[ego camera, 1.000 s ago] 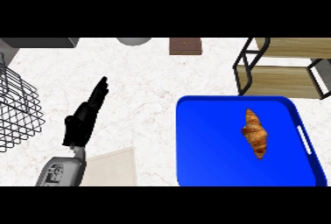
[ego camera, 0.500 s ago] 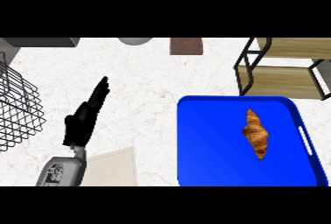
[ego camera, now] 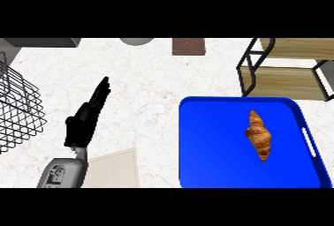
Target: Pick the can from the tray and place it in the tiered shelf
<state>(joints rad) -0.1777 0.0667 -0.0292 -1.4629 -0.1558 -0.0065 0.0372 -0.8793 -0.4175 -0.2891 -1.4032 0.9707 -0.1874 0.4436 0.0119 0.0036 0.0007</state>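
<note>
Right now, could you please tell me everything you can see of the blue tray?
The blue tray looks like glossy plastic, rectangular with rounded corners and a raised rim. A slot handle shows in its right rim. It lies flat on the white marbled counter, lower right in the head view, its near edge cut off by the view. Only a croissant lies on it; no can shows. The tiered shelf stands just beyond it. Neither hand touches it.

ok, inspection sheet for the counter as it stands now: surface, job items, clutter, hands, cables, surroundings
Surface: pale marbled counter.
Job's things: blue tray at right holds only a croissant; no can seen. Tiered shelf at upper right, wooden boards in a dark frame.
Clutter: black wire basket at left edge; brown block and grey round thing at the far edge; pale board near the forearm.
Hands: left hand open, fingers straight; right hand not in view.
Cables: nothing seen.
Surroundings: dark grey boxy thing at the upper left corner.
</note>
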